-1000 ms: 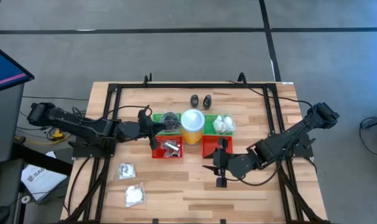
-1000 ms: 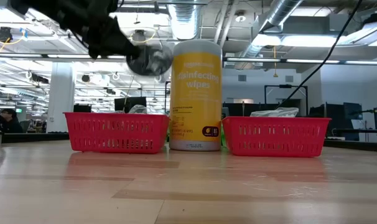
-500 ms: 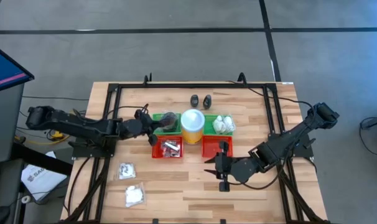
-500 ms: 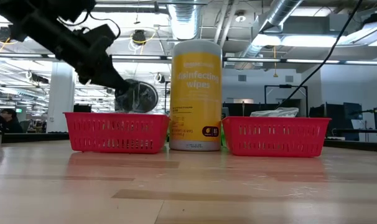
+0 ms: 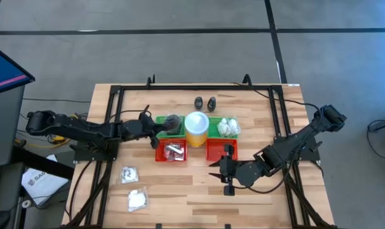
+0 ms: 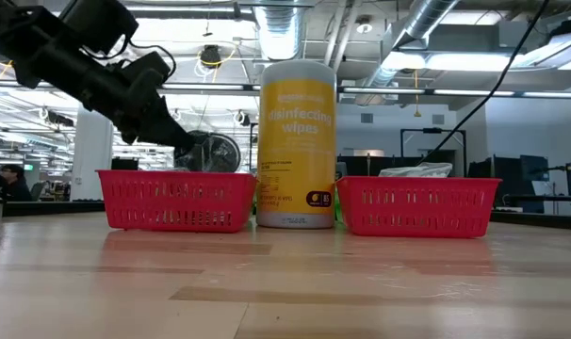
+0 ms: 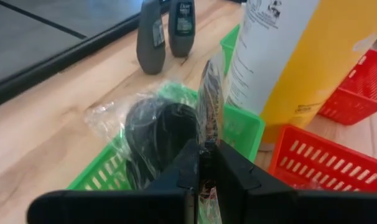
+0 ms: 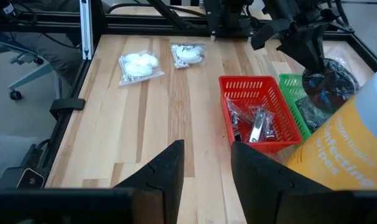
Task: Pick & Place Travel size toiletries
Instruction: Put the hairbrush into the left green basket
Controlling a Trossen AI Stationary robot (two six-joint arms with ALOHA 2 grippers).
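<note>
Holding clear-wrapped dark grey round pad (image 7: 160,134) by wrapper edge, left gripper (image 7: 204,163) clamped, over green slotted plastic tray (image 5: 162,131) for drop; right gripper (image 8: 206,163) parked empty, fingers apart.

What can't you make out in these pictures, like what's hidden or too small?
- Right red tray contents: high view, right gripper covers part; low view, wall hides them.
- Black bottles: labels too small in high view.
- Left gripper, shut on wrapped dark pad: pad blurred behind wrap.
</note>
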